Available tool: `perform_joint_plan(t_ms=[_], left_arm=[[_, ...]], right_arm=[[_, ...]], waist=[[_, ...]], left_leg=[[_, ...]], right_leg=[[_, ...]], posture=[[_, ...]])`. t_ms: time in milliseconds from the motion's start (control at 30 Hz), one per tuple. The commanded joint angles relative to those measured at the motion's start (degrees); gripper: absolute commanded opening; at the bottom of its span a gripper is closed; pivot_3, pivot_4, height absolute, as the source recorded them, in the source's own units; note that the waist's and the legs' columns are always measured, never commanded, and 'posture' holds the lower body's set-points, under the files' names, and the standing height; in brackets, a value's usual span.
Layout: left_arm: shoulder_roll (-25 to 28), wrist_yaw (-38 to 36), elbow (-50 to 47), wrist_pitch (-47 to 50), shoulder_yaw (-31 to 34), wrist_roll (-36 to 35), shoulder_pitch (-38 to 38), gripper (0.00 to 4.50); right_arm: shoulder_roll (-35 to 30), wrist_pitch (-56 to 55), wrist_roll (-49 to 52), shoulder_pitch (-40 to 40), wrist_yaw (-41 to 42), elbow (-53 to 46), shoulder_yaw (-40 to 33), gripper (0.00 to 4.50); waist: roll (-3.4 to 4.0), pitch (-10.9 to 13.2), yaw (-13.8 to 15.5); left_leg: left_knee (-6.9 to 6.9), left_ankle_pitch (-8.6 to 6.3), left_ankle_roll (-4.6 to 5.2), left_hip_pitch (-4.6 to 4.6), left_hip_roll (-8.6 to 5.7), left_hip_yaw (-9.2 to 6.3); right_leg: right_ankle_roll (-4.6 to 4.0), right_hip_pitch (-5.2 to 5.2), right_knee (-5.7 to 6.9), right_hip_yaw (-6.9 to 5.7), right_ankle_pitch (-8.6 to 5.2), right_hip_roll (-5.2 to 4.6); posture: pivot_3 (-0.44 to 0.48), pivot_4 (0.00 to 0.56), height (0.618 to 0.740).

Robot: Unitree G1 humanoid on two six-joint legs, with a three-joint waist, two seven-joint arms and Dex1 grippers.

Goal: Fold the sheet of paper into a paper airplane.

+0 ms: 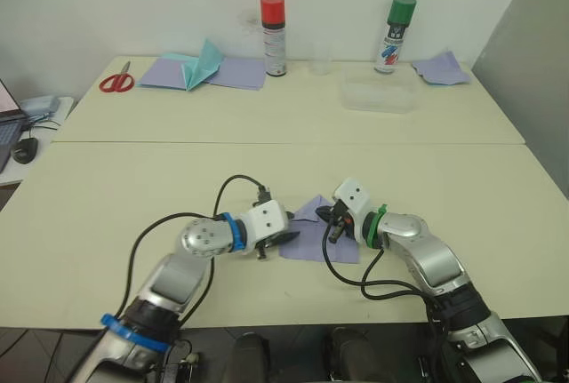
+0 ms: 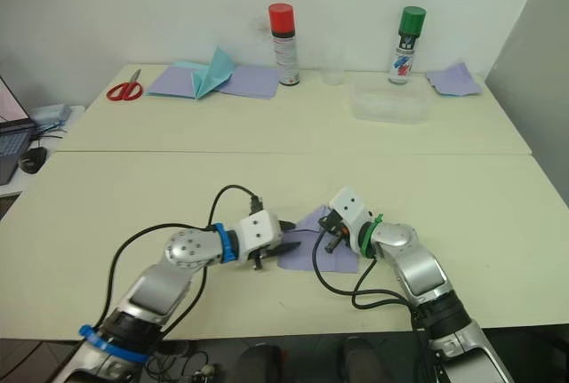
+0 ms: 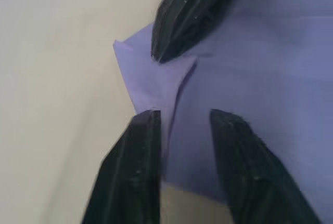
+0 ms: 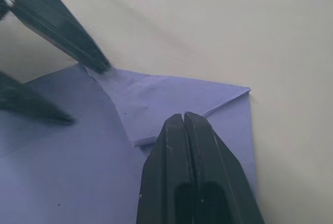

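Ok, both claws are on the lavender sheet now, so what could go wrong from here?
1. The shut right claw presses beside a folded flap's edge on the sheet of paper; dragging could skew the crease.
2. The open left claw straddles a raised edge; closing might crumple it.
3. Nothing else pins the sheet, so it may slide on the table.

The sheet of paper (image 1: 313, 234), thin and lavender, lies on the near worktop (image 1: 107, 214) with both far corners folded over into triangular flaps, one crease edge slightly raised; the rest sits flat.
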Motion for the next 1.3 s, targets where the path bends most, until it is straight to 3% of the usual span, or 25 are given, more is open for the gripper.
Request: perform_joint_plan(t_ms=[33,100,200,567,867,1300], left_arm=[[0.0,-0.8,-4.8,5.9,7.7,-8.5,-1.9,3.04],[0.0,-1.1,-4.1,8.2,10.7,-11.8,-3.0,3.62],[-0.8,-1.0,-0.3,8.0,13.2,-14.5,-4.6,3.36],[-6.0,-0.7,9.1,2.0,7.0,-11.6,-6.1,0.02],[-8.1,0.6,12.5,1.1,4.4,-9.5,-4.5,0.02],[-11.1,1.7,20.4,1.9,-0.2,-4.2,-9.9,0.02]], right_arm=[[-0.6,0.9,-1.1,1.5,-0.4,1.3,0.6,0.0],[-0.7,0.7,-1.1,1.6,-0.3,1.2,0.8,0.0],[-0.8,0.4,-1.1,1.6,0.1,1.2,1.1,0.0],[-0.5,0.6,-1.1,1.0,0.3,1.3,1.2,0.0],[-0.7,1.3,-1.0,1.9,0.0,0.2,1.2,0.0],[-0.2,1.3,-1.1,1.1,0.0,0.8,1.5,0.0]], waist=[[-0.02,0.0,0.1],[-0.02,0.0,0.1],[-0.02,0.0,0.0],[-0.03,0.0,0.0],[-0.03,0.0,0.0],[-0.04,0.0,0.1]], left_leg=[[0.01,0.0,0.0,-0.02,0.0,-0.04],[0.04,0.0,0.0,-0.03,-0.01,-0.08],[0.05,0.0,0.0,-0.02,-0.04,-0.04],[0.04,0.0,0.0,-0.03,-0.08,0.0],[0.03,0.0,0.0,-0.04,-0.06,0.0],[0.05,0.0,0.0,-0.03,-0.11,0.0]], right_leg=[[-0.01,0.0,0.0,-0.01,-0.01,0.0],[-0.01,0.01,0.0,-0.04,-0.01,0.01],[0.01,0.01,0.0,-0.08,0.0,0.04],[0.01,0.01,-0.04,-0.07,0.0,0.09],[0.0,0.0,-0.03,-0.05,-0.01,0.12],[0.02,0.02,-0.03,-0.08,0.0,0.13]], posture=[[0.0,0.15,0.74],[0.0,0.15,0.74],[0.0,0.15,0.74],[0.0,0.15,0.74],[0.0,0.15,0.74],[0.0,0.15,0.74]])
